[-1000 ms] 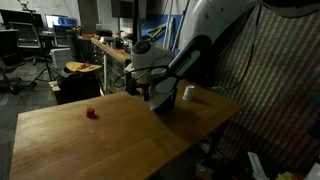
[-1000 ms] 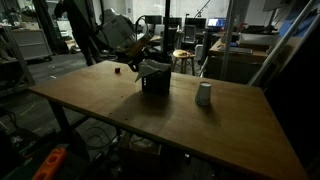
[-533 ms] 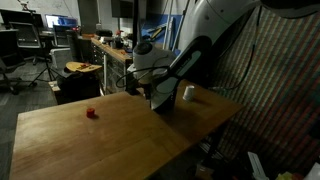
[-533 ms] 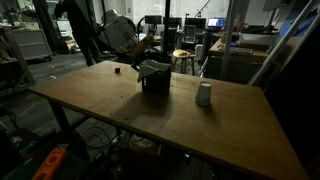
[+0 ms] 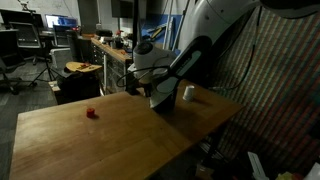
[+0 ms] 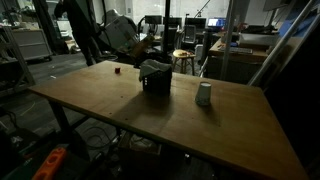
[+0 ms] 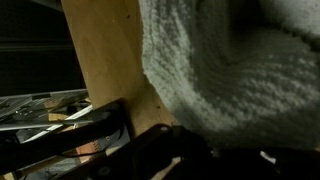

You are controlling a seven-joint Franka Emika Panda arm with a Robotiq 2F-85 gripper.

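Little change, gripper (image 6: pixel 147 57) slightly lower over grey cloth (image 6: pixel 155 68), dark box (image 6: pixel 156 83) unmoved

1 ea.: cloth (image 6: pixel 155 67), bin (image 6: pixel 155 84), cup (image 6: pixel 204 94), red obj (image 5: pixel 91 113).

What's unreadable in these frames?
- Gripper: jaws nearly shut, but what they hold unreadable. They are dim and small in both exterior views, and the towel fills about half of the wrist view.
- Dark container: contents hidden under the towel in an exterior view.
- Red object: too small to identify in an exterior view.
- Bottom of the wrist view: black shapes, too dark to name.
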